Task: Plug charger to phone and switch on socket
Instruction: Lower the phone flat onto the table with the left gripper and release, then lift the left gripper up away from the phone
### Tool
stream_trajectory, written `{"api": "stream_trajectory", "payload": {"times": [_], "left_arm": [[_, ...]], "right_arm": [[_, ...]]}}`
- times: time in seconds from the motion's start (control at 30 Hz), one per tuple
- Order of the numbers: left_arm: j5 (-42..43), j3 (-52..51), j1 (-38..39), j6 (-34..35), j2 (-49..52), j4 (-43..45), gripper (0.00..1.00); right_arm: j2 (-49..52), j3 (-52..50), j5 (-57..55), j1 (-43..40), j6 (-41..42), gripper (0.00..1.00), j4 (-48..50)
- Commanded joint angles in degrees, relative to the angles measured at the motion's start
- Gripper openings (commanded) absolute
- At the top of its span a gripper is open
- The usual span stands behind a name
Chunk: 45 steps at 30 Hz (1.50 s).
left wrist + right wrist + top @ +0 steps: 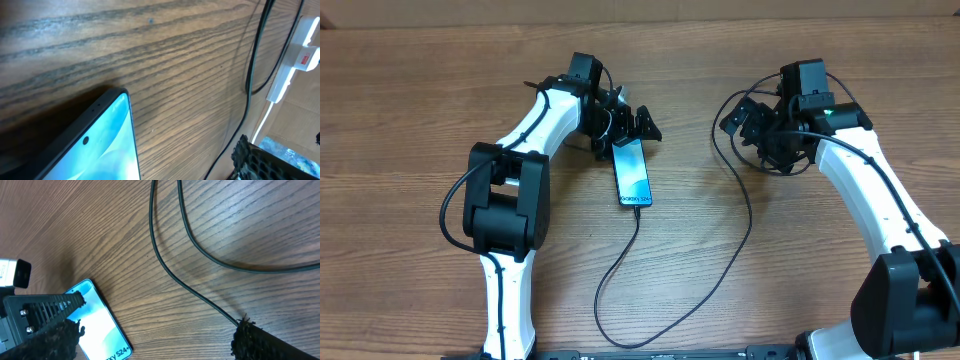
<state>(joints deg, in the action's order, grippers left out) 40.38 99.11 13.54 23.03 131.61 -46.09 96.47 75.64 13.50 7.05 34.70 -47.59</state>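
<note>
a: where's the phone (632,172)?
b: on the wooden table (420,100), far end tilted up, just beside the left gripper (632,118), whose jaws gape, holding nothing. light blue screen, dark edges, "s24" lettering.
a: and the charger (750,205)?
b: thin black cable meeting the phone's near end, looping toward the right gripper (155,337), spread wide and empty. the white power strip (292,55) with its red marking lies past the cable.

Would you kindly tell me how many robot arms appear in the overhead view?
2. The left arm reaches from the lower left to the phone; the right arm rises from the lower right toward the charger. None seems hidden.
</note>
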Motion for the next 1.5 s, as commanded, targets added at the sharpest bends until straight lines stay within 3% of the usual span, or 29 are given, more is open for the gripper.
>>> {"api": "stream_trajectory", "payload": {"times": [0.0,0.67,0.87,1.0,1.2,1.47], "left_arm": [[-10.5,-1.5,0.1,0.2,2.2,-2.2,1.00],[-19.3,-1.5,0.0,0.1,2.2,-7.8,1.00],[-26.0,2.7,-4.2,-1.7,-0.7,-13.3,1.00],[-27.4,10.6,-8.1,-5.5,-7.4,-20.1,1.00],[-41.5,17.3,-6.9,-5.5,-20.3,-29.9,1.00],[-42.3,17.4,-5.2,-5.5,-31.7,-30.2,1.00]], "right_arm": [[-1.5,0.6,-0.6,-0.4,-0.3,1.00,0.3],[-1.5,0.6,-0.6,-0.4,-0.3,1.00,-0.2],[-1.5,0.6,-0.7,-0.4,-0.3,1.00,-1.0],[-1.5,0.6,-0.9,-0.4,-0.3,1.00,-1.0],[-1.5,0.6,-0.8,-0.4,-0.3,1.00,-1.0],[-1.5,0.7,-1.5,-2.3,-0.3,1.00,-1.0]]}}
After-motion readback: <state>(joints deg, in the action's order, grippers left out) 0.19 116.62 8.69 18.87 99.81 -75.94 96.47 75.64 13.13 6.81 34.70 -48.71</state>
